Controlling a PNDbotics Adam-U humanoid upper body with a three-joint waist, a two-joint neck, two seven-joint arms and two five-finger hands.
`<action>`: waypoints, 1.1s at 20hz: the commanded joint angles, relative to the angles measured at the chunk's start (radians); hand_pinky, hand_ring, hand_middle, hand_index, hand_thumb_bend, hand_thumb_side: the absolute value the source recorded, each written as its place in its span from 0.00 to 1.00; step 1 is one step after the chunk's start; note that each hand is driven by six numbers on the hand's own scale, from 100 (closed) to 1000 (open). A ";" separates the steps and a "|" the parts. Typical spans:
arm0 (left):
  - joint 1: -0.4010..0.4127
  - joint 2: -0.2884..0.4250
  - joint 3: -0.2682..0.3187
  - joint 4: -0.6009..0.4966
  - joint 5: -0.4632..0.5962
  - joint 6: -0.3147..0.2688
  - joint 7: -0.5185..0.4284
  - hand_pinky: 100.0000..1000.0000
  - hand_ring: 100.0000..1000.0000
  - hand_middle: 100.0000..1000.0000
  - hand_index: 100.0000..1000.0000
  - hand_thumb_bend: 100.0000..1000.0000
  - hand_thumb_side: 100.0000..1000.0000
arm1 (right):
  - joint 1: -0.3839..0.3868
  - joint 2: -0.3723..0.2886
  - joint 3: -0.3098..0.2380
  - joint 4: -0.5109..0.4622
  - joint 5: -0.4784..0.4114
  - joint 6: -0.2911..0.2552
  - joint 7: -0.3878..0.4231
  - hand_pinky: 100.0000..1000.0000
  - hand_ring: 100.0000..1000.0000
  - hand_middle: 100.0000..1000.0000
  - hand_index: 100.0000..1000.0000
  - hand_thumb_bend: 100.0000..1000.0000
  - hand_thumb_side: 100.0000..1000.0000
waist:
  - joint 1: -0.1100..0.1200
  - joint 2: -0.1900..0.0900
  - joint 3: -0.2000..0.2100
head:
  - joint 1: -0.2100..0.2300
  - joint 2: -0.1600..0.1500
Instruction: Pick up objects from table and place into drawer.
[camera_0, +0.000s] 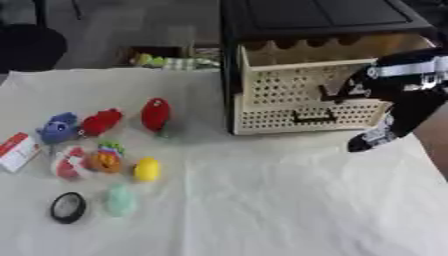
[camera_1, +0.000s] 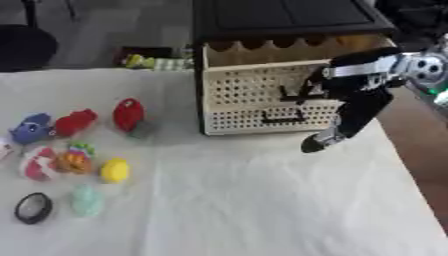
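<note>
Reaching at the drawer (camera_0: 302, 95) front — right hand (camera_1: 337, 85) by its handle; grip state cannot be told.

We see the table (camera_0: 289, 210) covered with a pale, creased cloth (camera_0: 262, 190) that runs to its edges. Beyond its far edge we see grey floor (camera_0: 122, 25), a dark rounded shape (camera_0: 31, 47) at the far left, and a low box (camera_0: 166, 57) holding yellow-green things.
</note>
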 joint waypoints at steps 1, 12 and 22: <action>-0.009 0.010 0.000 -0.014 0.005 -0.001 -0.005 0.34 0.40 0.45 0.71 0.00 0.92 | 0.005 -0.052 -0.025 -0.051 -0.022 0.026 -0.004 0.00 0.00 0.00 0.80 0.57 0.37 | -0.002 -0.017 0.001 | -0.003 -0.014; -0.010 0.009 -0.001 -0.014 0.007 0.001 -0.008 0.34 0.40 0.45 0.71 0.00 0.92 | 0.076 -0.103 -0.042 -0.153 -0.069 0.067 -0.038 0.00 0.00 0.00 0.80 0.58 0.38 | -0.004 -0.015 0.002 | -0.007 -0.018; -0.011 0.009 -0.002 -0.014 0.007 0.001 -0.011 0.34 0.40 0.45 0.71 0.00 0.92 | 0.136 -0.144 -0.058 -0.230 -0.094 0.087 -0.055 0.00 0.00 0.00 0.80 0.58 0.39 | -0.004 -0.015 0.002 | -0.009 -0.021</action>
